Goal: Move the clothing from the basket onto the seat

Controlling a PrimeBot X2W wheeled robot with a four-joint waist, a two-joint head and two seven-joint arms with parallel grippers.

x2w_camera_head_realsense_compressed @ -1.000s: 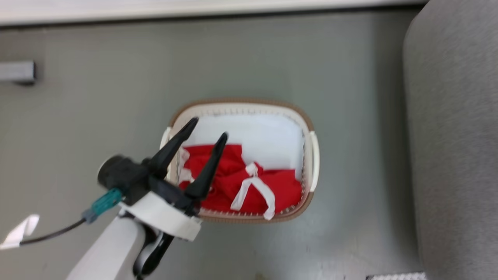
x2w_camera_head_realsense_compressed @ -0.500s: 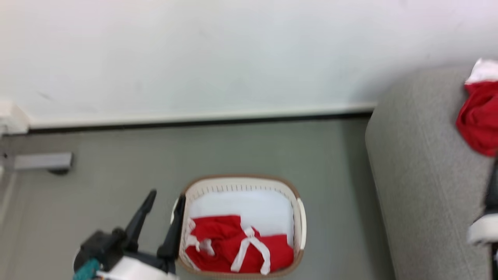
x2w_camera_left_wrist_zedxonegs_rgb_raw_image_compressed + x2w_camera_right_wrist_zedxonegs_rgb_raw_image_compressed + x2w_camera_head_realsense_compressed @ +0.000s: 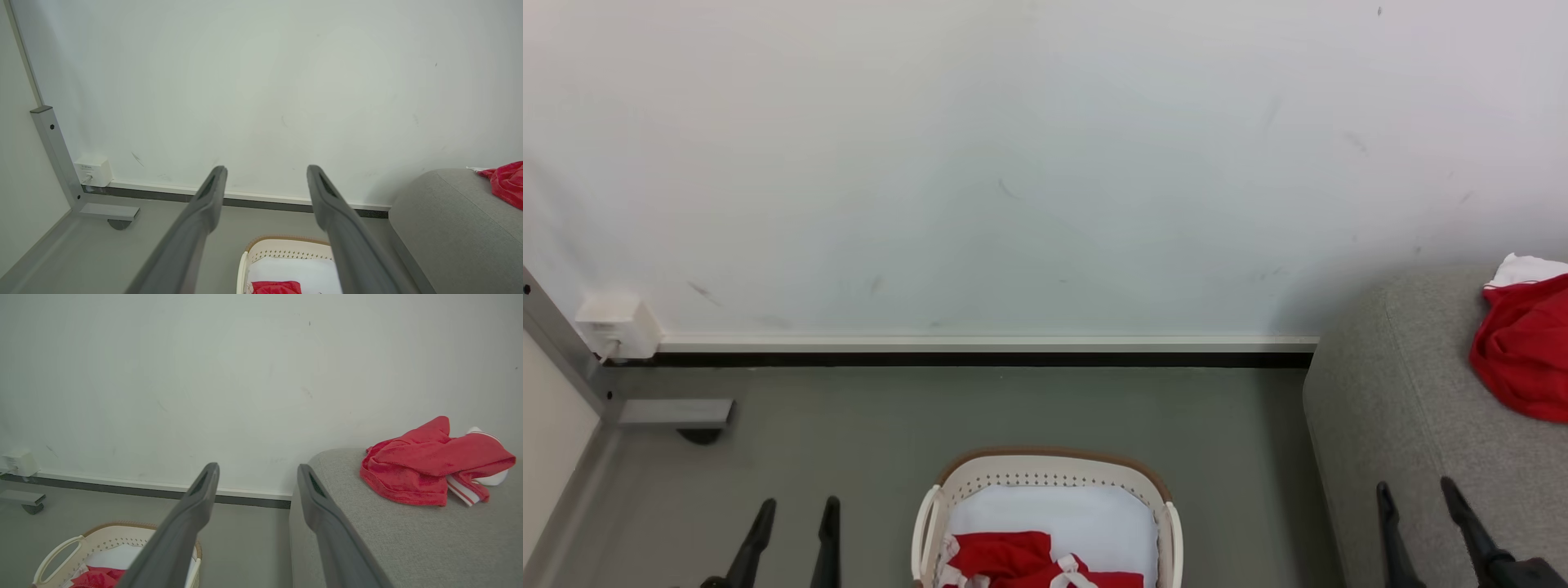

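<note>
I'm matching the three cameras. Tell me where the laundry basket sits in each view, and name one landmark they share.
Head view: basket at bottom centre, cut by the lower edge.
Left wrist view: bottom centre, between the fingers of the left pincer.
Right wrist view: lower left corner, partly behind a finger of the right pincer.
Shared landmark: the grey sofa, to the basket's right in every view.

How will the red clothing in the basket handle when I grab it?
Likely floppy: the clothing lies crumpled in the basket, so it should drape and sag from a pinch. Probably light, since it looks like soft fabric. Its white straps may dangle and could snag coming out.
</note>
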